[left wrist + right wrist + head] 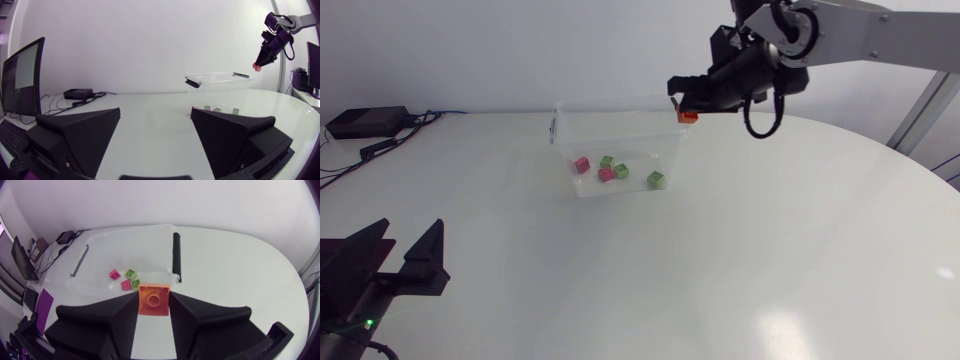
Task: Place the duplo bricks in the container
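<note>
A clear plastic container (pixel 616 136) stands at the back middle of the white table, with several pink and green duplo bricks (pixel 607 173) on its floor. My right gripper (pixel 682 108) hangs above the container's right rim, shut on an orange brick (pixel 689 117). In the right wrist view the orange brick (pixel 153 300) sits with its hollow underside to the camera between the fingers (pixel 195 315), over the near wall of the container (pixel 130 229), with pink (pixel 114 273) and green bricks (pixel 130 273) below. My left gripper (pixel 395 262) rests open at the front left, far from the container (pixel 220 76).
A black box (pixel 365 122) with cables lies at the table's far left edge. Black latch handles (pixel 176 255) run along the container's short sides.
</note>
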`<state>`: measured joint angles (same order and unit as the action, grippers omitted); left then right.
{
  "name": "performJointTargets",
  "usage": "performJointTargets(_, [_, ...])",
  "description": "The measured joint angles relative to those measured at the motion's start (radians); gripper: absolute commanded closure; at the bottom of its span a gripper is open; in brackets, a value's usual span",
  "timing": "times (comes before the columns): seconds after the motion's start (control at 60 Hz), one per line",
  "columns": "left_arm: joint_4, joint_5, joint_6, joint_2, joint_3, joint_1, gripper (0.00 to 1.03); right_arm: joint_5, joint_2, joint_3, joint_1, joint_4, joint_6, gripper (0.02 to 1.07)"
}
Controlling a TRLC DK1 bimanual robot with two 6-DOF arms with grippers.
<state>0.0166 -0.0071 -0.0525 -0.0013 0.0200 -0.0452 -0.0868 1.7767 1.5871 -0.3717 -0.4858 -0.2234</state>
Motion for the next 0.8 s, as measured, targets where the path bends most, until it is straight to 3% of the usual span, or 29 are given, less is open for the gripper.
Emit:
performJointTargets(0.083, [0.000, 0.000, 0.000, 0.000, 0.000, 0.000, 0.04, -0.001, 0.071, 0.051, -0.018, 0.027, 0.008, 0.86])
performJointTargets(0.117, [0.000, 0.000, 0.000, 0.000, 0.000, 0.000, 0.04, -0.003, 0.093, 0.069, -0.023, 0.027, 0.009, 0.79])
performJointTargets(0.15, [0.000, 0.000, 0.000, 0.000, 0.000, 0.000, 0.04, -0.003, 0.117, 0.086, -0.029, 0.027, 0.011, 0.60])
performJointTargets(0.217, [0.000, 0.000, 0.000, 0.000, 0.000, 0.000, 0.04, -0.003, 0.145, 0.105, -0.036, 0.026, 0.011, 0.06])
performJointTargets(0.6, [0.000, 0.000, 0.000, 0.000, 0.000, 0.000, 0.04, 0.066, 0.008, 0.077, -0.035, -0.027, 0.011, 0.06])
performJointTargets(0.8, [0.000, 0.000, 0.000, 0.000, 0.000, 0.000, 0.04, 0.222, -0.218, -0.082, -0.006, 0.039, 0.079, 0.06])
